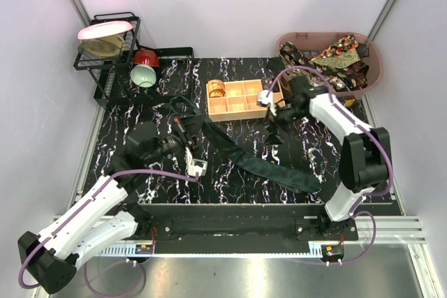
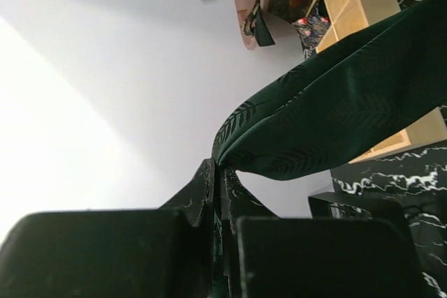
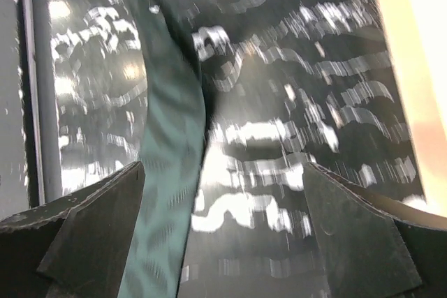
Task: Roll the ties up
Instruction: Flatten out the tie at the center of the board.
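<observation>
Pinched green tie [image 2: 335,102] in left tool [image 2: 218,169]; held right tool [image 3: 222,179] wide and empty above table [image 3: 293,68], just beside it.

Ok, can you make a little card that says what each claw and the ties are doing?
left claw: shut on the green tie, lifting one end off the marble table
right claw: open, empty, near the wooden box
green tie: unrolled, stretched across the table
patterned ties: piled in the pink basket, far right
wooden box: one gold roll in its far-left compartment
</observation>
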`<state>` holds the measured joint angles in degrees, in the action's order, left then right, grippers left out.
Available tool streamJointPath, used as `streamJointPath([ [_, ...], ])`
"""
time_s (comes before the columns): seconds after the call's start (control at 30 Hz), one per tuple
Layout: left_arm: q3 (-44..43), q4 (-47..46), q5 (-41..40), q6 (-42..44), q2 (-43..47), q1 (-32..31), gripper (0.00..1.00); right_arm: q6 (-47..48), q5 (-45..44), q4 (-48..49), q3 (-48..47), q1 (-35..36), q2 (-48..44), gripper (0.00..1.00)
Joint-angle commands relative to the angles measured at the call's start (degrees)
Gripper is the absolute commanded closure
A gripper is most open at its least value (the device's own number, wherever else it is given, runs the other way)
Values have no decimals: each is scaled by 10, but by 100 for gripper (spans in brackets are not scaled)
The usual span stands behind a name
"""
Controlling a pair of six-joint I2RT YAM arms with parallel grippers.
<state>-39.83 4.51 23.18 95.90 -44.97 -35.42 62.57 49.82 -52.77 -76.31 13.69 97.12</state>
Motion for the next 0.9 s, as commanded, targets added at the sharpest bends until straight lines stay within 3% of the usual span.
streamJointPath([
  [0.0,-37,-39,52,23,8,3,100,-60,59,144,47,51,22,0],
  [0.07,-42,-36,59,35,15,2,100,-76,54,210,56,70,44,0],
  [0.2,-60,-5,69,46,24,2,100,-120,74,244,23,85,83,0],
  [0.7,-77,-4,21,34,27,16,100,-117,145,203,96,210,30,4],
  [0.77,-81,-3,19,29,25,17,100,-127,137,235,105,220,28,3],
  [0.87,-87,-11,14,25,22,18,100,-233,131,331,105,222,56,5],
])
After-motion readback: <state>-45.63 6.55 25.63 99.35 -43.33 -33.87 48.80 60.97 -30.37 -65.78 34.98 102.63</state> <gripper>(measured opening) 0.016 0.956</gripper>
